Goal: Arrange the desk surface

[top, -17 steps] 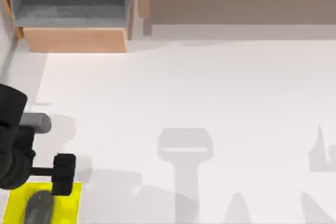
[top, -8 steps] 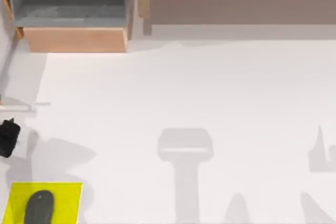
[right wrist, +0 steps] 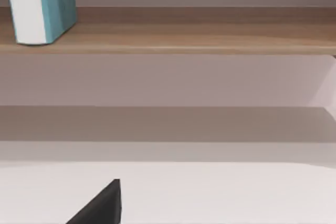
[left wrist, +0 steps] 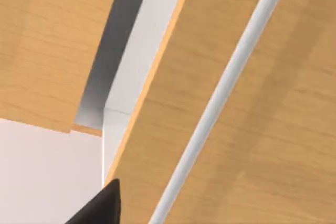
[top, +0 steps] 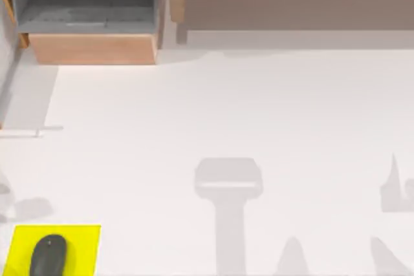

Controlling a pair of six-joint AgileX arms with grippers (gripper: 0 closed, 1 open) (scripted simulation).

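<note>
The left gripper [left wrist: 100,208] sits close against the light-brown wooden drawer unit [left wrist: 226,103]; I cannot tell how either gripper is set. The right gripper [right wrist: 100,205] hangs over the broad white matte table [top: 246,114], facing the wooden shelf [right wrist: 173,38] holding a teal-and-white book [right wrist: 42,3]. A dark grey mouse [top: 48,254] lies on the yellow square mat [top: 84,240] at the table's near left corner.

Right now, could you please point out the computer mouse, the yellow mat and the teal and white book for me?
computer mouse [top: 48,254]: top view, middle of its dark grey back.
yellow mat [top: 85,250]: top view, bare part right of the mouse.
teal and white book [right wrist: 55,3]: right wrist view, its teal cover, standing on the wooden shelf.
</note>
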